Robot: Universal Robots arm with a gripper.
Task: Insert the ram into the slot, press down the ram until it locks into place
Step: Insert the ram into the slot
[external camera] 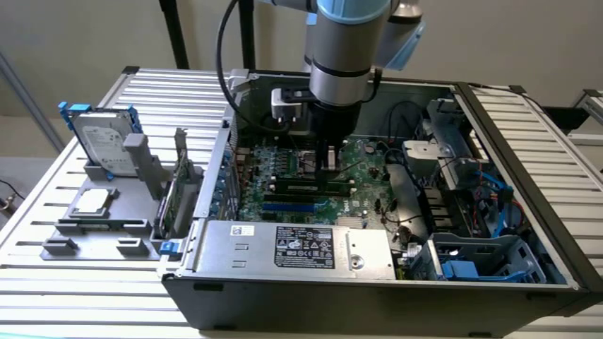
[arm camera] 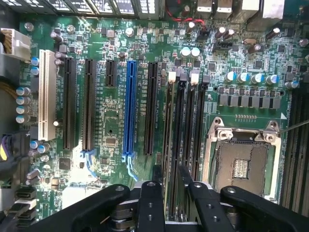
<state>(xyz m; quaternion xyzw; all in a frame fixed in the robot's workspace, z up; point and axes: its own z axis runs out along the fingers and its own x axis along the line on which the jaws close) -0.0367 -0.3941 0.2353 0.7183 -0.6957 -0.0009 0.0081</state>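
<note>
One ram (external camera: pixel 311 188) stands in the slot (arm camera: pixel 170 140) on the motherboard (arm camera: pixel 116 140). Fingers (arm camera: pixel 150 203) straddle its upper edge, part open. Insertion appears begun; latch engagement cannot be confirmed.

- Plain beige wall (external camera: pixel 85 35) at the back, evenly lit, well beyond the fingers.
- Ribbed silver-grey desk (external camera: pixel 56 282) of metal slats, spreading out all around below the fingers.
- Dark upright posts (external camera: pixel 174 32) rising behind the desk's far edge.
- Pale floor (external camera: pixel 19 169) off the exterior view's left edge.
</note>
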